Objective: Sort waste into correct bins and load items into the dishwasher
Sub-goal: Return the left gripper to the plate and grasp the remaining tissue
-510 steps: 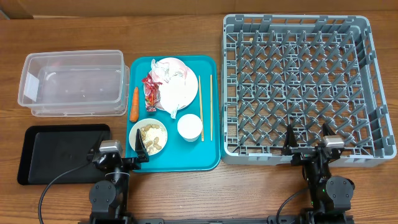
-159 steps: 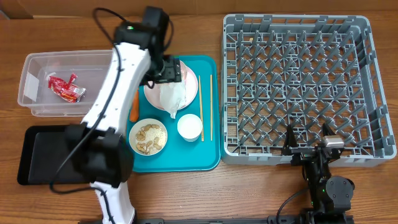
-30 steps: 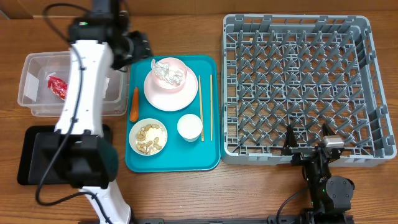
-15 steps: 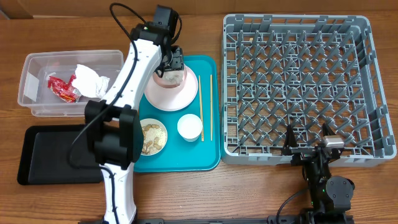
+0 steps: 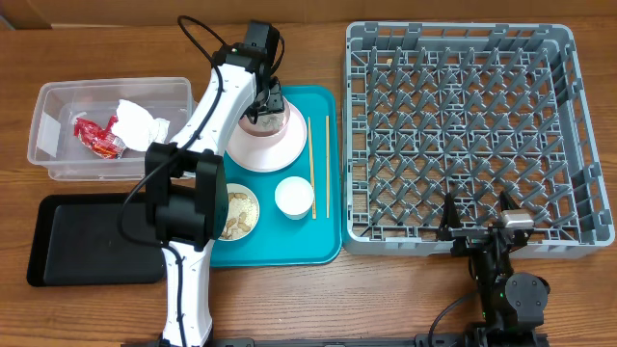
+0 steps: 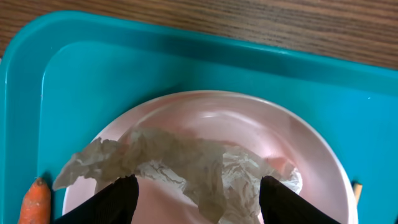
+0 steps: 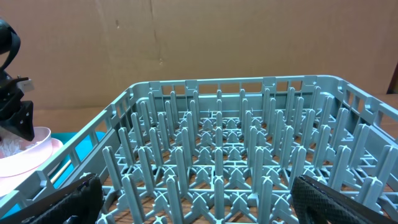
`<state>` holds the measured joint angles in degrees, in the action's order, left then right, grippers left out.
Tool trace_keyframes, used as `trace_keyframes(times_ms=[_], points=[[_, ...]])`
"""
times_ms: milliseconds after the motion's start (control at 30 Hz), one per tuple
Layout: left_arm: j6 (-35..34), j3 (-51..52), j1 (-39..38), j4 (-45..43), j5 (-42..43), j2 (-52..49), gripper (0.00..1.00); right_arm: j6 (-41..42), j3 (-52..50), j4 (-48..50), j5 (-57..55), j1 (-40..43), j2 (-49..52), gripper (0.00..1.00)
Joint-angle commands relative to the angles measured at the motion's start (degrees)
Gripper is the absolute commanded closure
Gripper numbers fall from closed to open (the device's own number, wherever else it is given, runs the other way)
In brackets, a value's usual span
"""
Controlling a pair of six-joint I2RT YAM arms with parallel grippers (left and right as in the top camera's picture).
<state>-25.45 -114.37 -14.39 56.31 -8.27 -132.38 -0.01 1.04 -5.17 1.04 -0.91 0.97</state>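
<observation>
**Q:** Fig., L arm: tool state?
**A:** The left gripper (image 6: pixel 198 182) is down over the far end of the teal tray (image 6: pixel 93 81). Its fingers (image 6: pixel 112 199) stand apart, one each side of the crumpled paper (image 6: pixel 205 165), which lies betw. them in the pink bowl on the plate (image 6: pixel 261 124). Pad contact w/ the paper: can't tell.

**Q:** R arm?
**A:** The right gripper (image 7: pixel 196 183) sits well right of the teal tray, at the near wall of the grey rack (image 5: pixel 463 125), jaws wide apart.

**Q:** Containers and contents?
**A:** On the teal tray:
- the plate at the far end
- the carrot (image 6: pixel 34 199) just beside the plate's left rim
- the bowl (image 5: pixel 249 198) w/ beige scraps (image 5: pixel 236 214) at near left, partly behind the arm
- the white cup (image 5: pixel 294 197) near centre
- the chopsticks (image 5: pixel 327 164) along the right side

Left of the teal tray, the clear tub (image 5: pixel 58 96) holds the red wrapper (image 5: pixel 96 135) and a white paper wad (image 5: pixel 140 123). The black tray (image 5: pixel 67 241) lies at the teal tray's near-left corner.

**Q:** Surface, room?
**A:** A wood-grain table (image 5: pixel 386 289) is under everything. In the R wrist view, a brown cardboard wall (image 7: pixel 217 37) stands beyond the rack.
</observation>
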Motion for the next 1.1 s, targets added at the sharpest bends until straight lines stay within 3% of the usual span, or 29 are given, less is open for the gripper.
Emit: trace_keyframes(times_ms=[0, 867, 933, 1000, 1067], points=[[-2.1, -0.9, 0.0, -0.2, -0.9, -0.5, 0.36, -0.2, -0.6, 0.3, -0.5, -0.4, 0.0, 0.0], [-5.0, 2.6, -0.3, -1.9, -1.1, -1.5, 0.46, -0.2, -0.6, 0.3, -0.5, -0.4, 0.0, 0.0], [-5.1, 2.6, -0.3, -1.8, -1.1, -1.5, 0.53, -0.2, -0.6, 0.3, -0.5, -0.4, 0.0, 0.0], [-5.0, 2.6, -0.3, -1.8, -1.1, -1.5, 0.71, -0.2, -0.6, 0.3, -0.5, -0.4, 0.0, 0.0], [-5.0, 2.6, -0.3, -1.7, -1.1, -1.5, 0.75, -0.2, -0.6, 0.3, -0.5, -0.4, 0.0, 0.0]])
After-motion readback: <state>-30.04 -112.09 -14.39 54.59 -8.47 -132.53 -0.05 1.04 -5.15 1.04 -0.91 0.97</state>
